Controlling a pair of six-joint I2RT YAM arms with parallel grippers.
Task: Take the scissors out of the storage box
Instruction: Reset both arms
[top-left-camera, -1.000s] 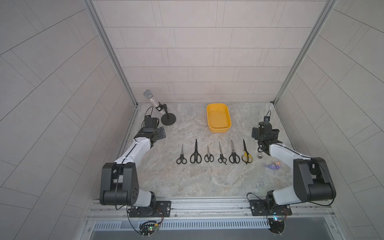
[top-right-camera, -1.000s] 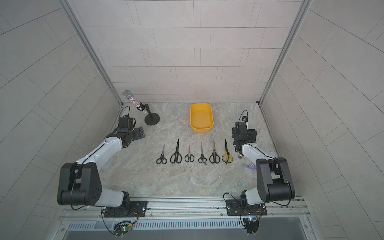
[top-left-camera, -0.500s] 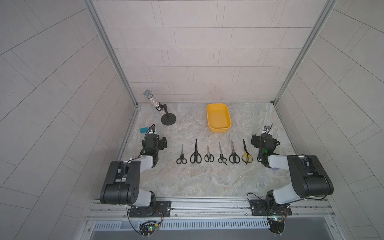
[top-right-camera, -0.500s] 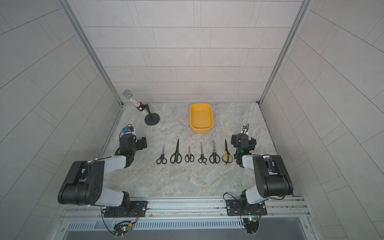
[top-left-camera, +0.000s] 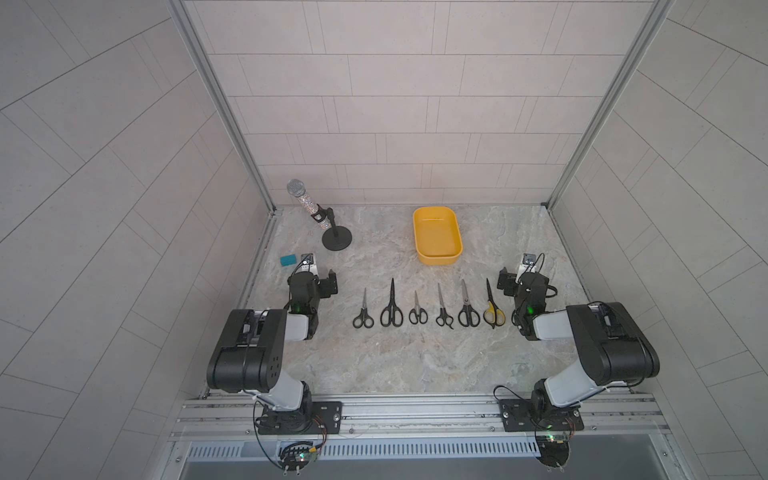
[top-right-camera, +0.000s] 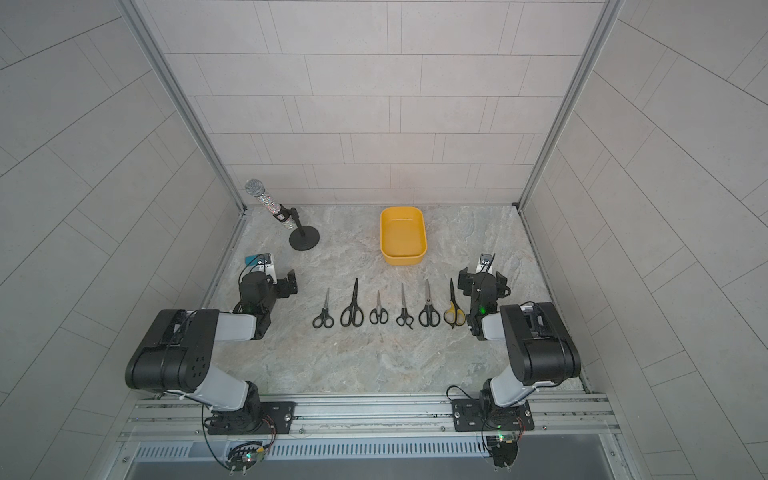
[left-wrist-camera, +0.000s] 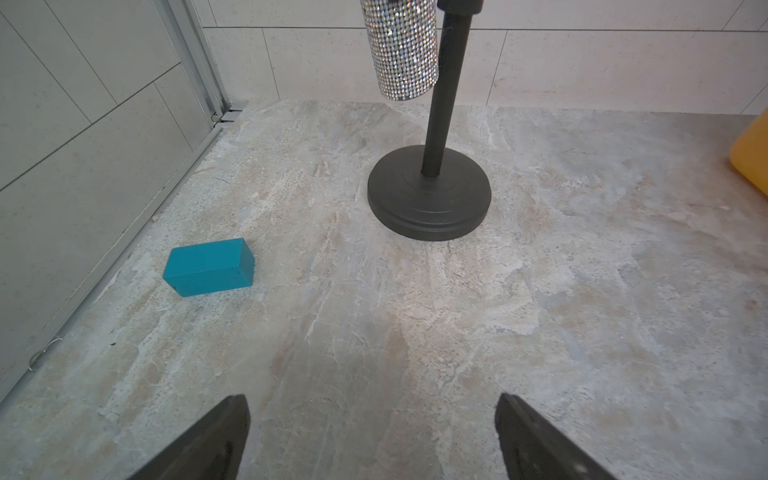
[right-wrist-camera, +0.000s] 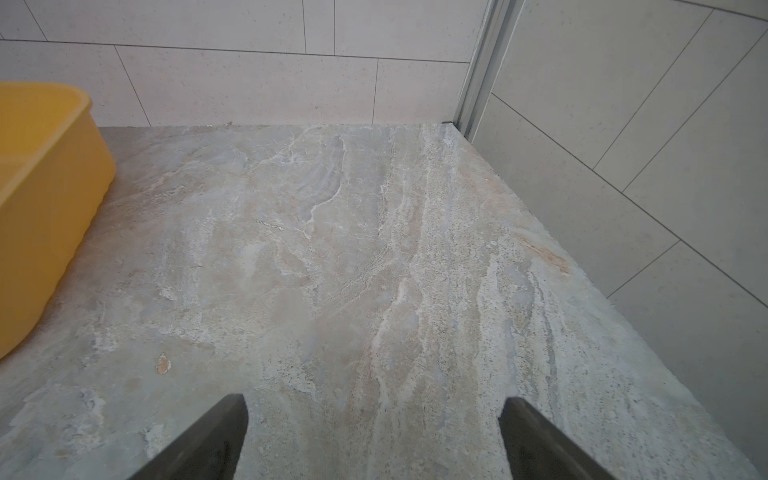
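Already counting six pairs of scissors (top-left-camera: 391, 305) out on the table (top-left-camera: 415, 361), lying flat in one row, blades pointing toward the back wall and handles toward the robot's bases. Noting five with black handles and, nearest the right arm, the yellow-handled pair (top-left-camera: 492, 308); seeing no pair touching a neighbour, as far as both top views are showing. Finding the storage box (top-left-camera: 437, 261) standing behind the row, well apart from it, and showing nothing but its bare yellow floor in both top views. Judging the task as done, or as good as done: finding nothing in the box to lift out.

Moving outward, seeing the left gripper (left-wrist-camera: 372, 419) hanging low over bare table to the left of the row, jaws spread wide and gripping nothing; spotting only stone surface between the fingertips in its wrist view. Seeing the right gripper (right-wrist-camera: 372, 419) likewise spread and empty, sitting just beside the yellow-handled pair without touching it, with a corner of the box showing at the edge of its wrist view. Reading both arms as folded close to their bases, parked rather than reaching.

Further out, passing over a sparkly microphone (top-left-camera: 309, 205) on its black stand (top-left-camera: 337, 241) at the back left and a small teal block (top-left-camera: 288, 260) by the left wall, neither belonging to the job. Expecting nothing left beyond, at most, settling the arms.
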